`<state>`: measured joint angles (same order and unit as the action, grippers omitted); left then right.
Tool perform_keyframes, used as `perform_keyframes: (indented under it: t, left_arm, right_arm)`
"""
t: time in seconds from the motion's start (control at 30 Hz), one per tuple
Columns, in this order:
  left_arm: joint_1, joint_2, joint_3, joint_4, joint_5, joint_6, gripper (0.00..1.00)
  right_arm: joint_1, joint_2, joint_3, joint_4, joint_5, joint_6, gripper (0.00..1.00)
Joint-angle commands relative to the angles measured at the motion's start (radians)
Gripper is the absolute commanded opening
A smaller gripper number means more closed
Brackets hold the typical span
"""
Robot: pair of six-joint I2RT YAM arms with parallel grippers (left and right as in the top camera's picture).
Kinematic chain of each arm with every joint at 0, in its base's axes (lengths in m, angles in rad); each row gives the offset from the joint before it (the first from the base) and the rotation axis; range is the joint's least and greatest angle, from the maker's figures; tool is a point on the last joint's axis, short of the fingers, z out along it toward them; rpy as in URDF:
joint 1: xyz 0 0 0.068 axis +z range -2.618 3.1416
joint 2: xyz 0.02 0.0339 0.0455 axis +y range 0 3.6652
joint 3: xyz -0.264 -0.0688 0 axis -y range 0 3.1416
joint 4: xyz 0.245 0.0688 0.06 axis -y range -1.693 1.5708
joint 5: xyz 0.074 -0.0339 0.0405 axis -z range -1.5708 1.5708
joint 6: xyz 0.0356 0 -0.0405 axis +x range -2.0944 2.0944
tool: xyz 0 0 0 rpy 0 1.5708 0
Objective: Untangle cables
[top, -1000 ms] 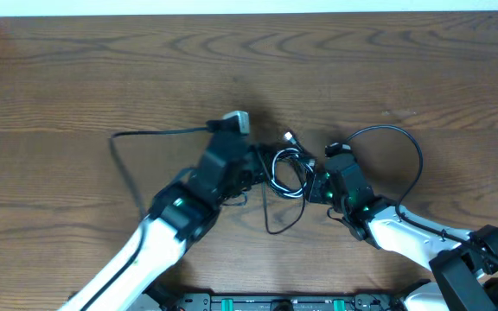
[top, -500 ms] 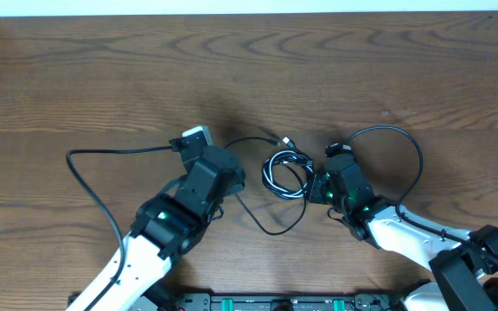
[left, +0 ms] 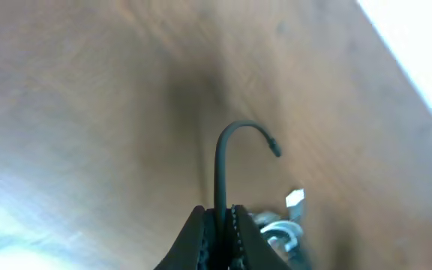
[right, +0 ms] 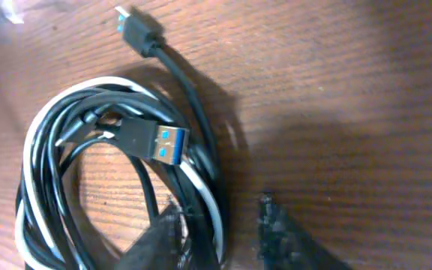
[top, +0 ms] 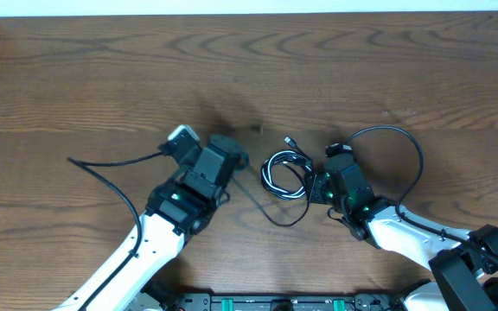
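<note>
**One coil, one black cable drawn out to the side**

Two arms work over the bench (top: 361, 69).

The left gripper (left: 217, 214) is clenched on a single black cable (left: 220, 161). The cable's free end rises past the fingertips and hooks over. From the gripper, this cable trails toward the near edge of the bench, bends, and curves back to the coil (top: 269, 173).

There is one coil, lying at about the middle of the bench. It holds one white cord (right: 30, 161) looped together with black strands. I cannot tell how many separate black cords those strands make up.

Two plug ends show there. A flat plug with a blue insert (right: 152, 141) lies across the loops. A smaller plug (right: 135, 28) lies on the coil's far side.

The right gripper (right: 216, 216) is at the coil's right edge with its fingers parted and released. The coil's strands lie beside one finger, and bare wood shows before the other.

Two thicker arm wires (top: 102, 169) also cross the bench, one from each arm.
</note>
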<state>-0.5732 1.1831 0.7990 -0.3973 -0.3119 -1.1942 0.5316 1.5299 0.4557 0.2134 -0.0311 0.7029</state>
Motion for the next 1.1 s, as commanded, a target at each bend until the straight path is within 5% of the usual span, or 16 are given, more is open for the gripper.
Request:
perform_keyframes:
  t: [0.0, 0.17, 0.4, 0.5, 0.57, 0.9, 0.97, 1.07]
  left_arm:
    - [0.049, -0.002, 0.008, 0.057, -0.097, -0.076, 0.08]
    - [0.181, -0.002, 0.008, 0.208, -0.127, -0.076, 0.07]
    - [0.287, 0.008, 0.008, 0.155, -0.123, -0.076, 0.08]
    - [0.293, 0.026, 0.008, 0.089, -0.124, -0.076, 0.08]
    - [0.293, 0.047, 0.008, 0.061, -0.128, -0.076, 0.08]
    - [0.354, 0.226, 0.008, 0.112, -0.164, -0.109, 0.08]
    - [0.385, 0.257, 0.008, 0.114, -0.164, -0.109, 0.09]
    - [0.437, 0.296, 0.008, 0.097, -0.148, -0.108, 0.23]
  right_arm:
    - [-0.002, 0.009, -0.01, -0.012, 0.013, 0.0, 0.4]
    - [-0.002, 0.009, -0.01, -0.013, 0.013, 0.0, 0.56]
    - [-0.002, 0.009, -0.01, -0.012, 0.013, 0.001, 0.58]
    - [-0.002, 0.009, -0.01, -0.015, 0.014, 0.019, 0.87]
    - [-0.002, 0.009, -0.01, -0.015, 0.014, 0.019, 0.96]
    - [-0.002, 0.009, -0.01, -0.031, -0.009, 0.018, 0.9]
    - [-0.002, 0.009, -0.01, -0.031, -0.01, 0.018, 0.83]
    - [-0.002, 0.009, -0.01, -0.031, -0.009, 0.018, 0.64]
